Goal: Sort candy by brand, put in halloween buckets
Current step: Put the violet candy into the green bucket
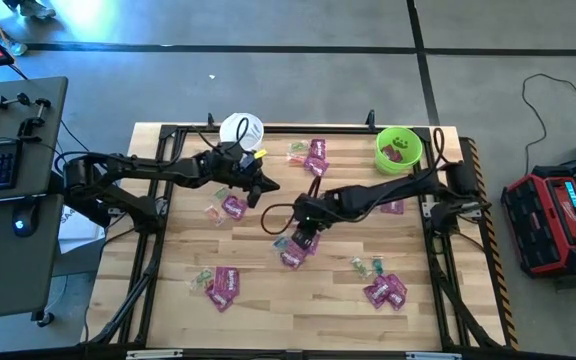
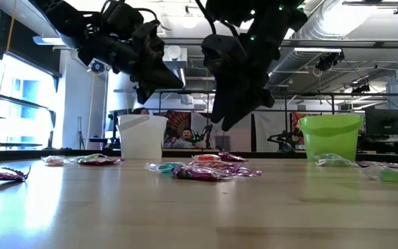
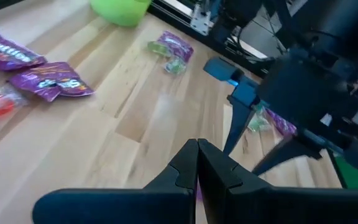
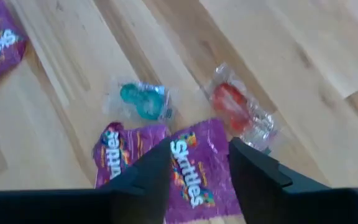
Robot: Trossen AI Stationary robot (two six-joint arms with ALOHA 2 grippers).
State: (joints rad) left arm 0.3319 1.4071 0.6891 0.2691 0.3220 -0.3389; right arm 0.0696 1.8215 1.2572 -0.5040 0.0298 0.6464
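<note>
Most of the sorting looks undone: the wooden table [image 1: 268, 320] is strewn with candy, the green bucket [image 1: 398, 149] near the far right corner holds only a few pieces, and the white bucket [image 1: 241, 130] at the far edge shows nothing I can make out. The left gripper [image 1: 255, 188] hangs clenched and empty just in front of the white bucket. The right gripper [image 4: 199, 163], fingers parted and holding nothing, hovers mid-table straddling a purple Skittles packet [image 4: 191, 165], beside a teal sweet [image 4: 143, 99] and a red sweet [image 4: 232, 102].
</note>
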